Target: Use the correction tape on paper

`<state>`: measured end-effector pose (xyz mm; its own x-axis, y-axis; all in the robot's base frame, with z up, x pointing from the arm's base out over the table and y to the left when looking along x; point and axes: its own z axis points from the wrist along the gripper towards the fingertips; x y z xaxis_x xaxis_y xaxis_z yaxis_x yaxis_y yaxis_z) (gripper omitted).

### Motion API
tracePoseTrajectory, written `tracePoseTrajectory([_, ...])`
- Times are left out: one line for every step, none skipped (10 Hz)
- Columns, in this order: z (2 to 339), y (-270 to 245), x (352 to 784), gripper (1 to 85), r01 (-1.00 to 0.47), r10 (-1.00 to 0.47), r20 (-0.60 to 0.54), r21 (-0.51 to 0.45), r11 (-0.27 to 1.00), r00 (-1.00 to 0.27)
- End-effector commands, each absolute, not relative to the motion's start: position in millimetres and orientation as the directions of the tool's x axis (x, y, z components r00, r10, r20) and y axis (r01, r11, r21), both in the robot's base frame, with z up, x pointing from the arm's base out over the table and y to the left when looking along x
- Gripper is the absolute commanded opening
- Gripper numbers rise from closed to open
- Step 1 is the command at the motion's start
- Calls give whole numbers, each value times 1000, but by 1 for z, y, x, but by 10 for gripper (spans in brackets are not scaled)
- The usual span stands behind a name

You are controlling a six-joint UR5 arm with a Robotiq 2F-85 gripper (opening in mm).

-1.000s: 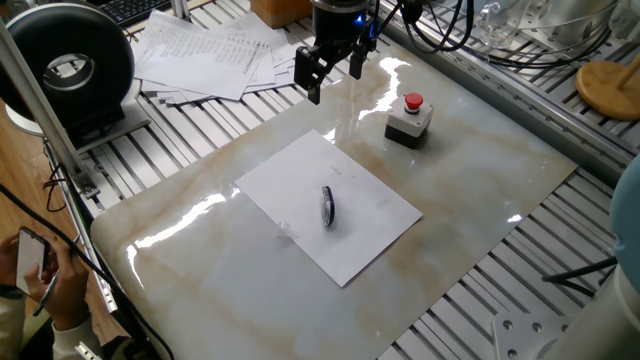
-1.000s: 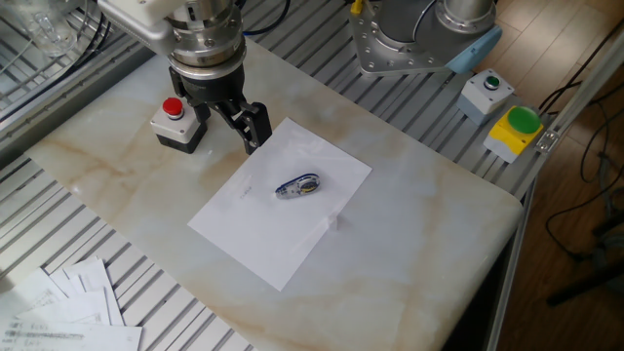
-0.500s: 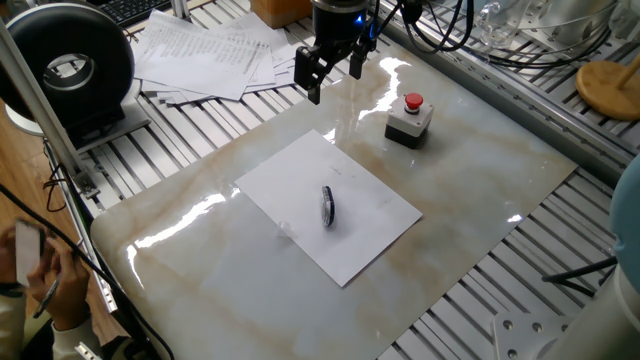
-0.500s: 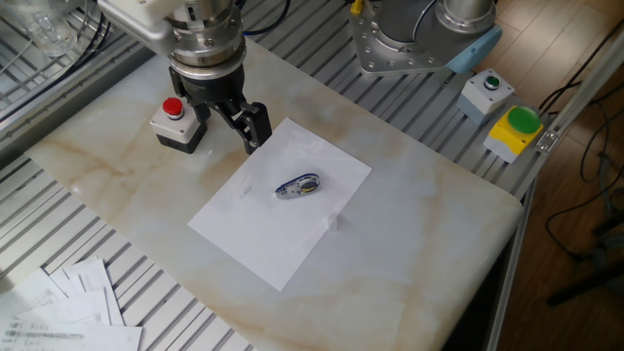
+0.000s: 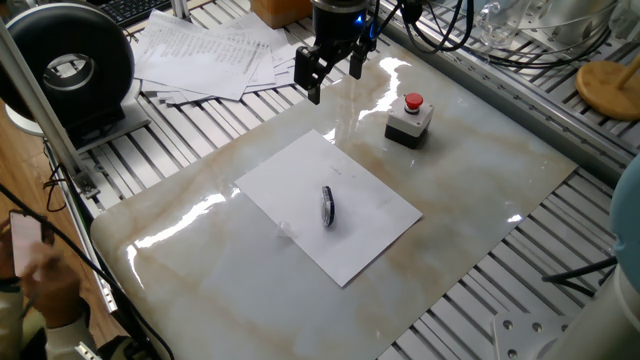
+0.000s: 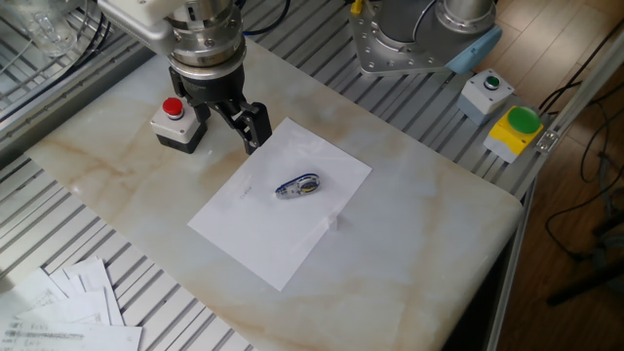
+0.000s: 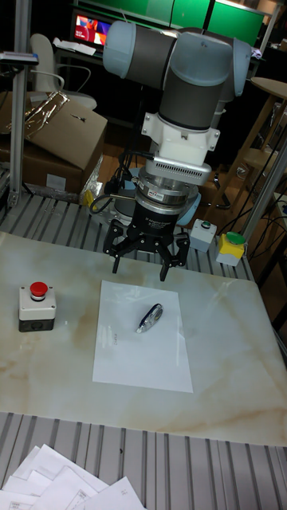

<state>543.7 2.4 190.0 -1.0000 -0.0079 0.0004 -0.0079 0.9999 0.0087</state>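
Observation:
The correction tape point(image 5: 327, 206) point(image 6: 296, 186) point(image 7: 149, 317), a small dark rounded dispenser, lies near the middle of the white paper point(image 5: 290, 175) point(image 6: 255, 234) point(image 7: 135, 362) on the marble tabletop. My gripper point(image 5: 335, 78) point(image 6: 230, 121) point(image 7: 142, 263) hangs open above the table, just off the paper's corner nearest the red button box and a short way from the tape. Nothing is between its fingers and it touches neither the tape nor the sheet.
A grey box with a red button point(image 5: 410, 118) point(image 6: 175, 122) point(image 7: 37, 307) stands beside the gripper. A fanned pile of printed sheets point(image 5: 210, 55) point(image 6: 68, 312) lies off the marble. Button boxes point(image 6: 512, 125) sit at one table corner. A person's hand point(image 5: 40, 290) is at the left edge.
The arm, tape and paper have not moved. Only the person's hand with a phone at the left edge has shifted.

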Motion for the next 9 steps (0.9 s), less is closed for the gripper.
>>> tracePoseTrajectory([199, 69, 529, 10, 229, 208, 111, 238, 944, -972])
tracePoseTrajectory([197, 70, 531, 10, 230, 212, 103, 228, 946, -972])
tracePoseTrajectory([196, 70, 531, 10, 235, 218, 100, 216, 948, -971])
tracePoseTrajectory([196, 69, 531, 10, 236, 220, 100, 214, 948, -970])
tracePoseTrajectory([196, 70, 531, 10, 238, 221, 100, 214, 947, -970])
tracePoseTrajectory([196, 70, 532, 10, 239, 223, 97, 212, 948, -970])
tracePoseTrajectory([195, 68, 535, 10, 251, 238, 86, 206, 946, -967])
tracePoseTrajectory([196, 69, 541, 10, 294, 286, 66, 202, 934, -956])
tracePoseTrajectory([200, 69, 543, 10, 340, 339, 41, 173, 924, -940])
